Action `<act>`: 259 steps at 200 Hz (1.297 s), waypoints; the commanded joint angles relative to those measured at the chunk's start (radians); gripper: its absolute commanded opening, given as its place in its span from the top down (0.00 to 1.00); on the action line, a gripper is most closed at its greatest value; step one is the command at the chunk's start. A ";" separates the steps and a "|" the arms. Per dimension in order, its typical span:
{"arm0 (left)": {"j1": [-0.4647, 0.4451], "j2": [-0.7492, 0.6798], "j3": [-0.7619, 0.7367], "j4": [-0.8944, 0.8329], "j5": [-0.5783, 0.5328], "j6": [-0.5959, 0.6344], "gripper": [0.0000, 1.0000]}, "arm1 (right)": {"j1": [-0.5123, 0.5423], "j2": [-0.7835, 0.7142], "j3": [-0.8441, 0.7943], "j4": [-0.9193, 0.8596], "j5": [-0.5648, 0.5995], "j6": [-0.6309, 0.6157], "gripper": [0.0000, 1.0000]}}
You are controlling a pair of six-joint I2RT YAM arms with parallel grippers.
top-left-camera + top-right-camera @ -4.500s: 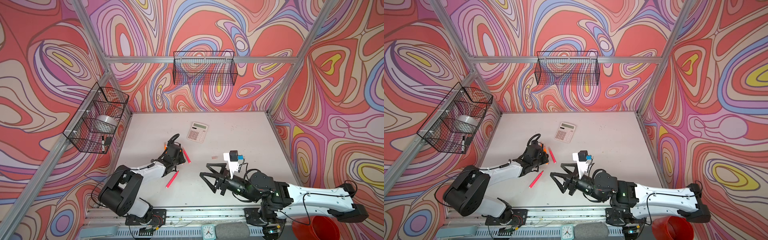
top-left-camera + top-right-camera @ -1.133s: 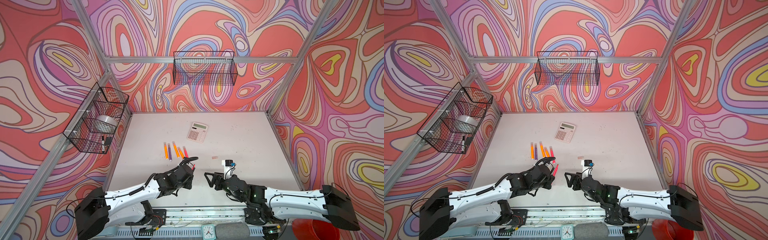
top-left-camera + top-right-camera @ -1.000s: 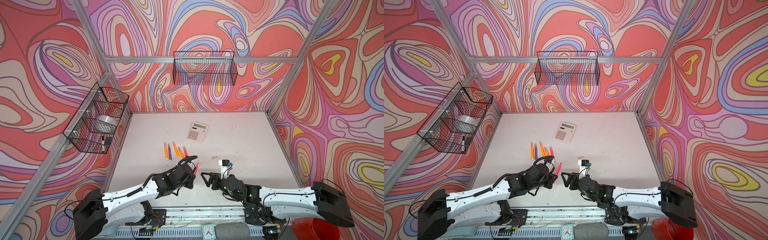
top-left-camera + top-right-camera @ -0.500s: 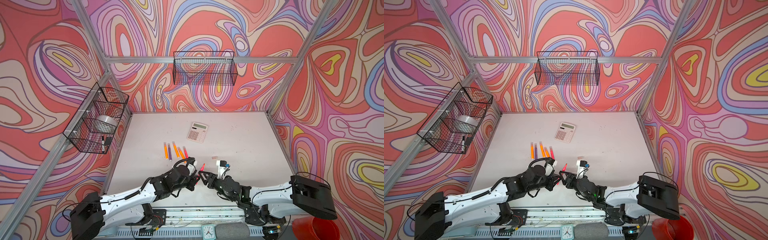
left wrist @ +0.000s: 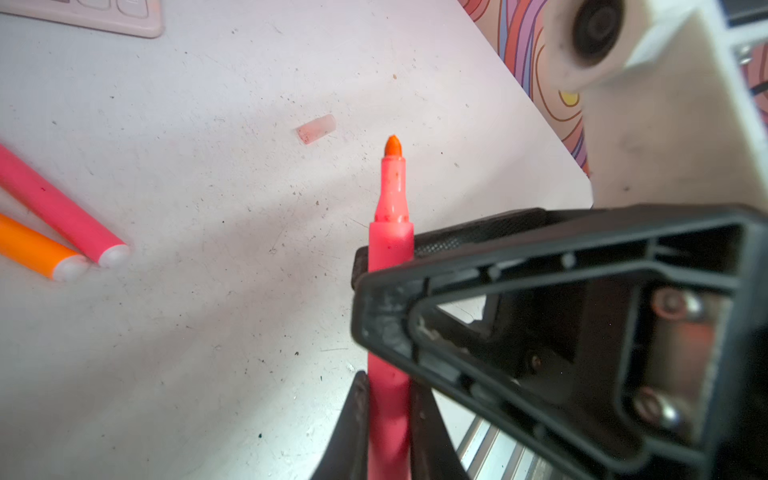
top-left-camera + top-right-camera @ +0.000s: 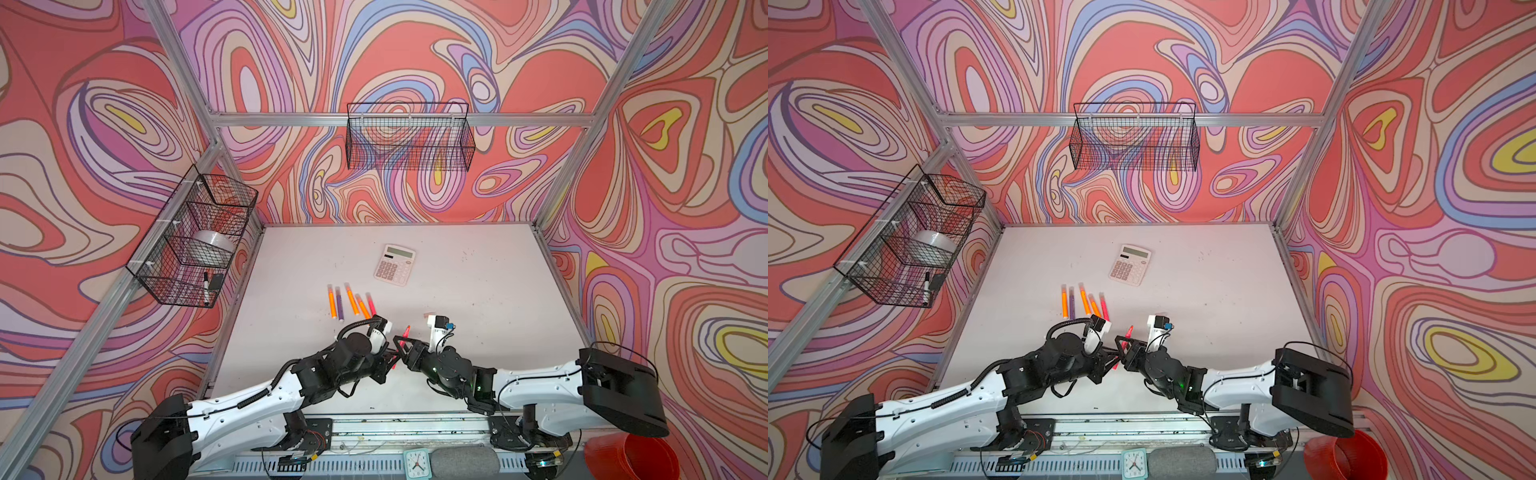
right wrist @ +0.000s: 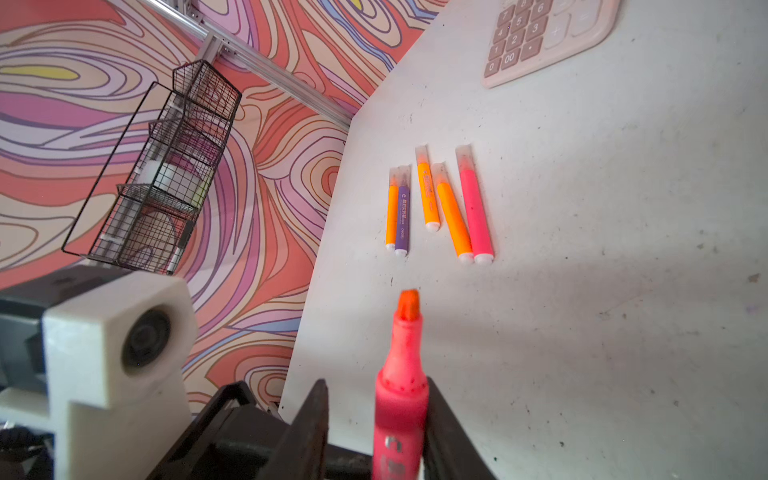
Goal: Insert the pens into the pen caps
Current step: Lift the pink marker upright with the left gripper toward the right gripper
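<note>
Swirl-patterned walls [image 6: 415,62] in red, pink and purple enclose a pale counter [image 6: 478,291]. On aluminium rails [image 6: 291,119] hang a back basket [image 6: 409,141] at 12 o'clock and a side basket [image 6: 166,291] at 9 o'clock.

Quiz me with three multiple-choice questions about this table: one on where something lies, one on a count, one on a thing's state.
1. Where does the small translucent pale-pink pen cap lie?
A. In the black wire basket
B. On the pink calculator
C. Loose on the white table

2. How many capped pens lie in the row on the table?
A. Three
B. Five
C. Seven

3. The pink-red pen with an orange tip in the left pincer is:
A. Uncapped
B. Capped
C. Snapped in two

Answers:
1 C, the cap lies alone on bare tabletop.
2 B, three orange, one purple and one pink lie side by side.
3 A, its orange tip is bare.
</note>
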 commanded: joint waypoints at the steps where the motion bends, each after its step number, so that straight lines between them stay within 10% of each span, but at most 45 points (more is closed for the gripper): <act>1: -0.003 -0.020 -0.014 -0.005 0.000 0.011 0.98 | -0.005 0.007 0.031 -0.022 0.011 -0.018 0.76; 75: -0.002 -0.024 -0.014 0.031 0.013 0.031 0.61 | -0.004 0.061 0.096 -0.030 -0.052 -0.028 0.98; 210: -0.003 -0.047 -0.003 0.016 -0.049 0.032 0.79 | -0.001 0.104 0.119 -0.024 -0.085 -0.043 1.00; 227: -0.003 -0.031 0.013 0.013 -0.048 0.043 0.89 | -0.002 0.110 0.125 -0.020 -0.098 -0.053 0.90; 259: 0.012 -0.013 0.036 0.020 -0.120 0.053 1.00 | -0.003 0.074 0.110 -0.049 -0.081 -0.062 0.39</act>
